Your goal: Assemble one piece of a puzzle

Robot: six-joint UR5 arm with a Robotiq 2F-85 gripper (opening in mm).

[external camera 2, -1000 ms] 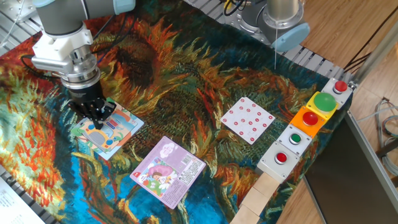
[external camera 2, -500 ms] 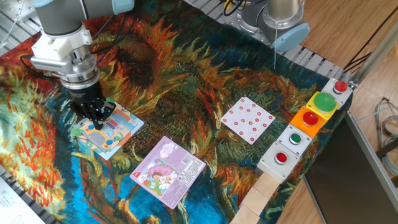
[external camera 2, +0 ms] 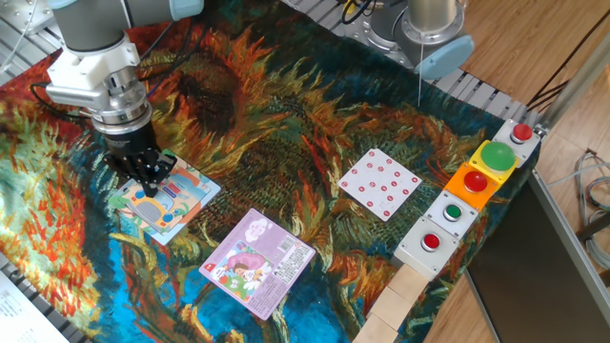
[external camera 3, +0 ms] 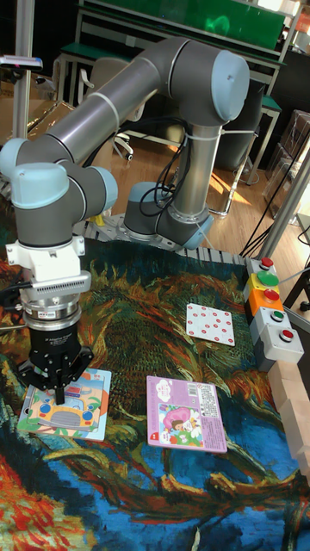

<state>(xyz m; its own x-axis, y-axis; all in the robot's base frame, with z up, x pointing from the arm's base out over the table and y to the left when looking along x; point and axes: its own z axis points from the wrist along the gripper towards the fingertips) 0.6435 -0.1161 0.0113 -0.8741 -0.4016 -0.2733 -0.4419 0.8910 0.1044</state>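
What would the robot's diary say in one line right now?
phase: placing piece | gripper: low over flat square blue-green cartoon puzzle, fingers close together | purple-pink square puzzle: untouched

The desk is covered by a painted-sunflower cloth in orange and blue (external camera 2: 286,105), on which lie a pale blue and green square cartoon puzzle (external camera 2: 176,202), a purple-pink square puzzle (external camera 2: 257,261), and a white card with red dots (external camera 2: 379,183), all well apart.
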